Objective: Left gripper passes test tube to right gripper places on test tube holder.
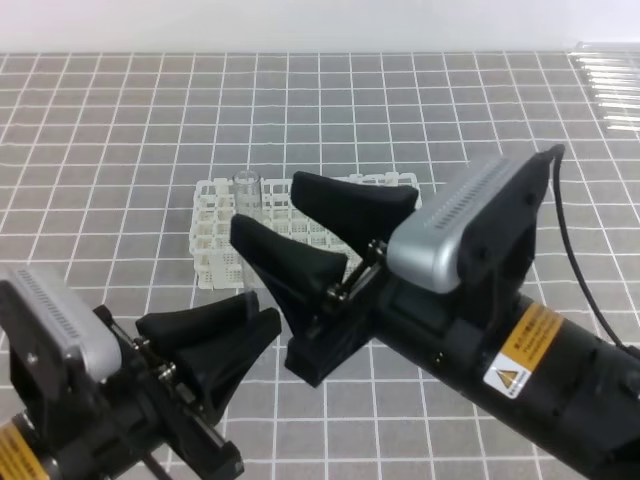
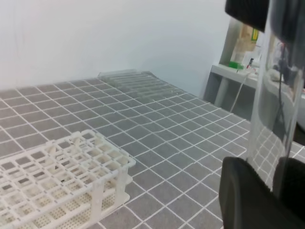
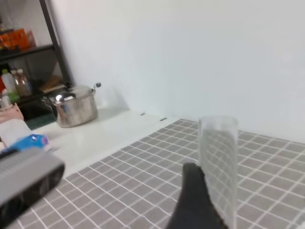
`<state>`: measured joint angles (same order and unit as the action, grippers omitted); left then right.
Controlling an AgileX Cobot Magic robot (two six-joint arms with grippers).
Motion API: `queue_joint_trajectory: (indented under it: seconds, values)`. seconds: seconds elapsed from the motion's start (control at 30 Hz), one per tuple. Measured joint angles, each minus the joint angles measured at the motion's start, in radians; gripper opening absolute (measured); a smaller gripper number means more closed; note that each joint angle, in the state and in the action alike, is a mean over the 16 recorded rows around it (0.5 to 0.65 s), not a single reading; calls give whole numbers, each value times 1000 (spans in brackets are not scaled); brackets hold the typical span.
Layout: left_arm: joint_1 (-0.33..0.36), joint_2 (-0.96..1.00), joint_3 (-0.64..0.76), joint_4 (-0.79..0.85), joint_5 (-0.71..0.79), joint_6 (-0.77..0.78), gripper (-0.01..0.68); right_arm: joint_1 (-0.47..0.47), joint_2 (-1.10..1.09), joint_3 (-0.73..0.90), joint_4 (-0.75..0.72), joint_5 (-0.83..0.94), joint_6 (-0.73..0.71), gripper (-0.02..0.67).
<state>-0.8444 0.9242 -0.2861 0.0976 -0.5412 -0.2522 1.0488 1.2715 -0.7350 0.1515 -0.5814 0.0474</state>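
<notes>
Grey tiled worktop (image 1: pixel 120 130), clear tubes (image 1: pixel 608 80) packed at its far edge, steel pot (image 3: pixel 74 106) on white counter (image 3: pixel 102 133).

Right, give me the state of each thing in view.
left pincer: shut on the test tube
right pincer: open, gripping nothing
test tube: upright, held off the table, not yet in the rack
test tube holder: standing flat on the table, visible holes empty
</notes>
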Motion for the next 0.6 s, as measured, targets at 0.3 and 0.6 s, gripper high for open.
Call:
queue_joint_trajectory:
  seconds: [0.3,0.6]
  values:
    - [0,0,53,-1,-98,15,7,0,50,-46,-9,10,21,43]
    - [1,-1,91,-2,-151,10,6,0,83,-71,-15,33,22,39]
